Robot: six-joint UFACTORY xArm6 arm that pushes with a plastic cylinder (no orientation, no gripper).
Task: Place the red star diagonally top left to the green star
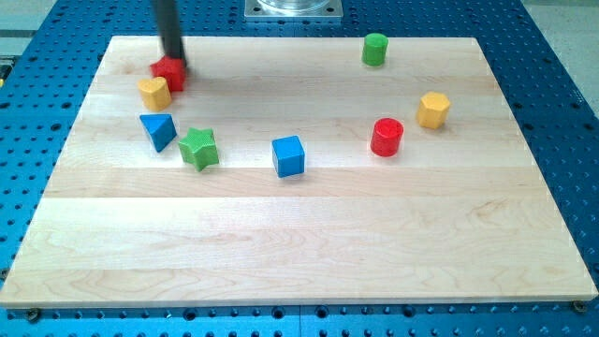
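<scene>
The red star lies near the board's top left corner. My tip rests at its top edge, touching it, and is partly hidden by it. The green star lies lower and to the right of the red star. A yellow block sits between them, touching the red star's lower left. A blue triangular block sits just left of the green star.
A blue cube lies at the board's middle. A red cylinder and a yellow hexagonal block lie to the right. A green cylinder stands near the top edge. The wooden board sits on a blue perforated table.
</scene>
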